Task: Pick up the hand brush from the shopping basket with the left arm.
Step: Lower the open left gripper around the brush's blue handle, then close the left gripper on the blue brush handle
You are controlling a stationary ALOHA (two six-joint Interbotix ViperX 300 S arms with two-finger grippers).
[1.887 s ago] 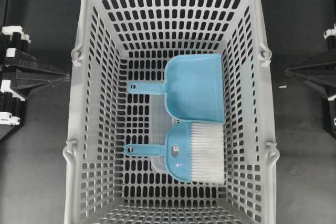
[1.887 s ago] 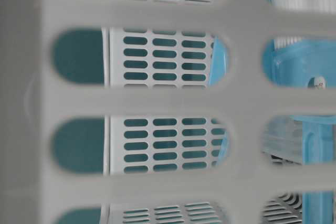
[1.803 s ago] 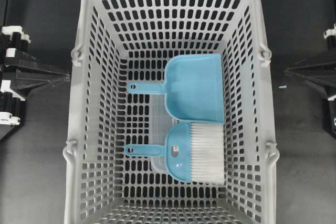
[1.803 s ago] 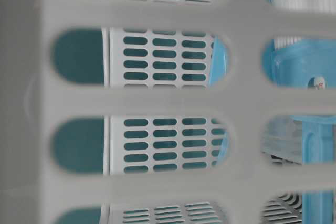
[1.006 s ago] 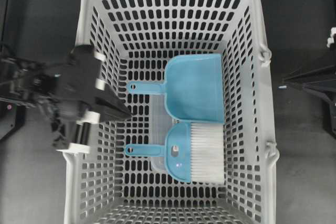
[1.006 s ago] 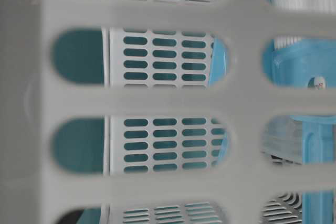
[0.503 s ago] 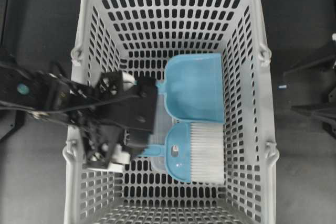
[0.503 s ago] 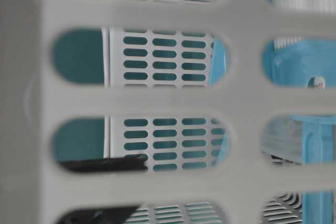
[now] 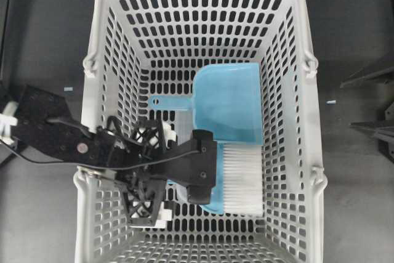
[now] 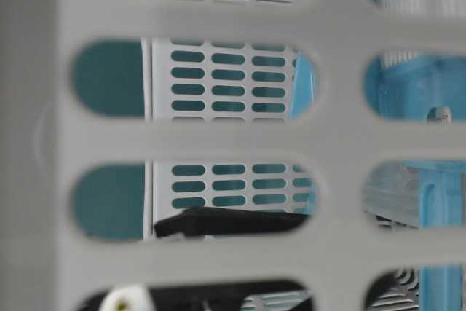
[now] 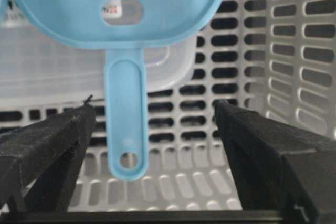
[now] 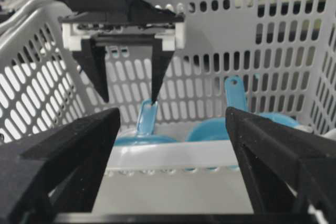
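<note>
Blue hand brush [image 11: 126, 129] handle between the spread left claw [image 11: 152, 135] fingers.

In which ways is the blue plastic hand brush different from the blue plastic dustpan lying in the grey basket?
The blue plastic hand brush carries a block of white bristles; the blue plastic dustpan is a flat scoop without any. The open left gripper straddles the brush's handle, while the dustpan lies uncovered farther up the overhead view. Both lie inside the light-grey slotted shopping basket, handles pointing left.

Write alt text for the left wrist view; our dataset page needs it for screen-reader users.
The open left gripper has its black jaws either side of the hand brush's thin blue handle, not touching it. The brush lies on a clear plastic lid in the slotted grey shopping basket.
</note>
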